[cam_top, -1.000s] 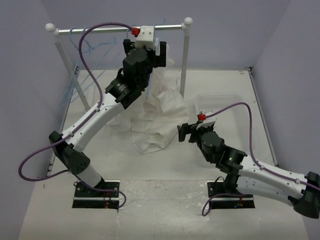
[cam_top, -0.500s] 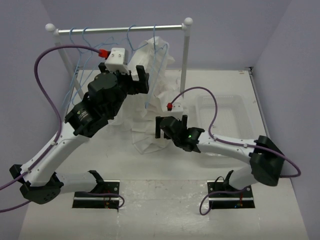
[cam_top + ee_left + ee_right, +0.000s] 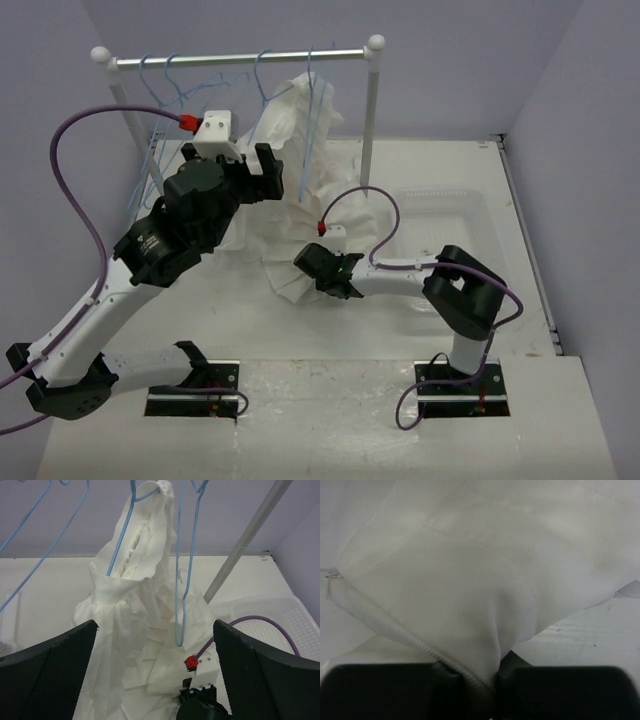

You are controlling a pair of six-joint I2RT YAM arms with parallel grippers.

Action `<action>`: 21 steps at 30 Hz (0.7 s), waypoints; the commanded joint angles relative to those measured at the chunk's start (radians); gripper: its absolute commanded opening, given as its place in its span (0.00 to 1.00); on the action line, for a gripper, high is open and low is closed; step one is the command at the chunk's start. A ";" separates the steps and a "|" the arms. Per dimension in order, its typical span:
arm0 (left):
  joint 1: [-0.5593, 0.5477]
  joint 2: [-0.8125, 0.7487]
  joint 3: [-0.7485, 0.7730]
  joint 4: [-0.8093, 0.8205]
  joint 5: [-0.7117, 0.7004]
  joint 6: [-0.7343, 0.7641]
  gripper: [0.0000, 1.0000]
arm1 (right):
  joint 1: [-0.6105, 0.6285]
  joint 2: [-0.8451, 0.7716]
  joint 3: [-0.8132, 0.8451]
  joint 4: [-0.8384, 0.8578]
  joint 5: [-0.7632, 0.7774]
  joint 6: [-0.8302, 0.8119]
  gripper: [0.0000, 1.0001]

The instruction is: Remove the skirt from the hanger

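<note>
Right fingers (image 3: 380,690) tight on the skirt (image 3: 470,600); left fingers (image 3: 50,675) wide apart.

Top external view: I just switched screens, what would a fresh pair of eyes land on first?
The white skirt stands out, hung on a blue hanger from the rail and spilling down onto the table. The right gripper is shut on its lower edge near the table's middle. The left gripper hovers open, facing the hanger.
</note>
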 commanded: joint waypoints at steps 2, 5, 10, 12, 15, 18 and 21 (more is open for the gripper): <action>-0.004 -0.043 -0.008 0.017 -0.028 -0.010 1.00 | -0.003 -0.083 -0.055 0.070 0.074 0.032 0.00; -0.004 -0.047 -0.010 0.038 -0.026 -0.003 1.00 | -0.003 -0.269 -0.119 0.047 0.106 0.025 0.00; -0.004 -0.050 -0.005 0.072 -0.045 0.019 1.00 | -0.003 -0.600 -0.164 -0.104 0.208 -0.039 0.00; -0.004 -0.049 -0.005 0.090 -0.052 0.025 1.00 | -0.023 -0.725 -0.119 -0.193 0.276 -0.083 0.00; -0.003 -0.043 0.002 0.101 -0.068 0.034 1.00 | -0.072 -0.841 -0.052 -0.250 0.314 -0.168 0.00; -0.003 -0.043 0.002 0.123 -0.071 0.040 1.00 | -0.130 -0.916 0.026 -0.266 0.388 -0.238 0.00; -0.003 -0.035 0.007 0.143 -0.066 0.051 1.00 | -0.193 -0.946 0.131 -0.266 0.432 -0.323 0.00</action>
